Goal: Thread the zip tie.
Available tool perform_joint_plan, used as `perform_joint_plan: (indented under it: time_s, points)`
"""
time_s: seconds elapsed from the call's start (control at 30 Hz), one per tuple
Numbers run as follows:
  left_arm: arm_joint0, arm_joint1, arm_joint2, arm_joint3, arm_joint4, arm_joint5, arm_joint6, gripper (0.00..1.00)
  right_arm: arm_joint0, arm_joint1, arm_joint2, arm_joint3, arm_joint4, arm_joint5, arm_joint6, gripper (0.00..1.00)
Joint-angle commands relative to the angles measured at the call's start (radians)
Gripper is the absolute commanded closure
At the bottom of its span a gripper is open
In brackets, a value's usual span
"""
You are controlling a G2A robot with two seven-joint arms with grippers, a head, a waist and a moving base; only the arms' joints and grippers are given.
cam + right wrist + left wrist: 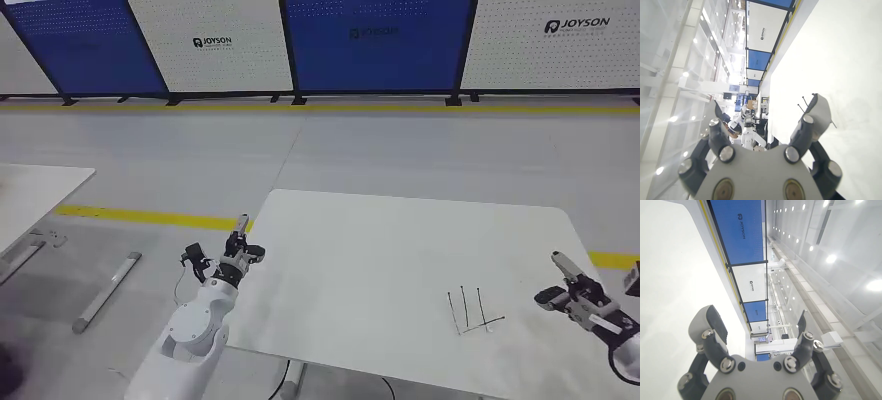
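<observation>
Several thin black zip ties (472,310) lie on the white table (400,270) toward its near right part, three upright strands crossed by one lying across. My right gripper (562,280) hovers just right of them at the table's right edge, open and holding nothing. In the right wrist view the right gripper (764,106) is open and two zip tie heads (800,106) poke out beside one finger. My left gripper (243,238) sits at the table's left edge, far from the ties. In the left wrist view the left gripper (761,321) is open with nothing between its fingers.
Another white table (35,195) stands at the far left, with a grey bar (105,290) on the floor beside it. Blue and white partition panels (320,45) line the back. A yellow floor line (150,215) runs behind the table.
</observation>
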Motion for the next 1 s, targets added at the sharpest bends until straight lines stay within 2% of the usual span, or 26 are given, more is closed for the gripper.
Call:
perform_joint_plan:
  time_s: [0.0,0.13,0.2,0.27,0.4,0.47,0.8,0.87,0.97]
  points:
    - [0.0,0.0,0.0,0.0,0.0,0.0,0.0,0.0,0.026,0.02,0.04,0.01,-0.077,-0.092,0.224,0.0]
    - [0.0,0.0,0.0,0.0,0.0,0.0,0.0,0.0,0.085,0.047,0.079,0.075,-0.121,-0.124,0.445,0.0]
    - [0.0,0.0,0.0,0.0,0.0,0.0,0.0,0.0,0.13,0.063,0.053,0.117,-0.175,-0.11,0.591,0.0]
    - [0.0,0.0,0.0,0.0,0.0,0.0,0.0,0.0,0.172,0.072,0.019,0.158,-0.211,-0.095,0.595,0.0]
    - [0.0,0.0,0.0,0.0,0.0,0.0,0.0,0.0,0.216,0.087,-0.068,0.237,-0.223,-0.109,0.595,0.0]
    - [0.0,0.0,0.0,0.0,0.0,0.0,0.0,0.0,0.224,0.092,-0.064,0.247,-0.278,-0.109,0.558,0.0]
    - [0.0,0.0,0.0,0.0,0.0,0.0,0.0,0.0,0.224,0.092,-0.064,0.247,-0.278,-0.109,0.558,0.0]
    - [0.0,0.0,0.0,0.0,0.0,0.0,0.0,0.0,0.22,0.092,-0.062,0.261,-0.267,-0.109,0.53,0.0]
    - [0.0,0.0,0.0,0.0,0.0,0.0,0.0,0.0,0.222,0.097,-0.06,0.274,-0.313,-0.066,0.473,0.0]
